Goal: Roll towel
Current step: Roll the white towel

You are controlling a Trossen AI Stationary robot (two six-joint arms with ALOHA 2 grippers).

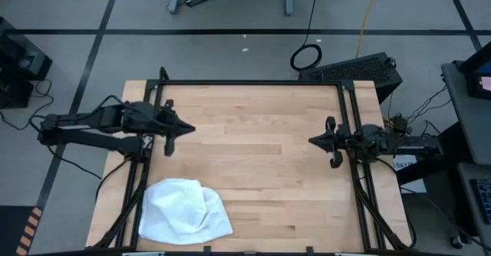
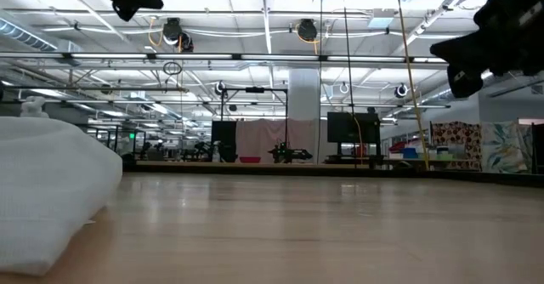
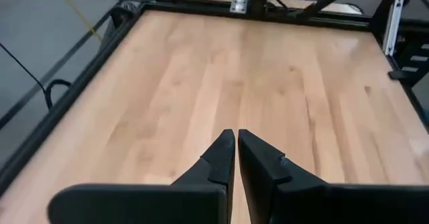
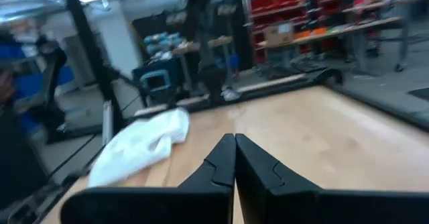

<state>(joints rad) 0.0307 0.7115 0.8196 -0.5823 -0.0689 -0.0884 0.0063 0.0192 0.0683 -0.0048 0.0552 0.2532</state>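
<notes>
Presently the towel (image 1: 185, 211) lies crumpled at lower left of the table (image 1: 261, 156), well apart from both closed, empty grippers: left gripper (image 1: 189, 129), right gripper (image 1: 311, 140).

Plain white towel (image 1: 184, 211); pale wood table (image 1: 261, 156); black arms.

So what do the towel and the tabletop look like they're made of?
The towel looks like soft white cloth, matte and unpatterned: it lies crumpled in rounded folds near the table's front left corner. The tabletop looks like light wood, jointed in narrow strips with visible grain, and has a faint satin sheen, probably sealed or varnished.
</notes>
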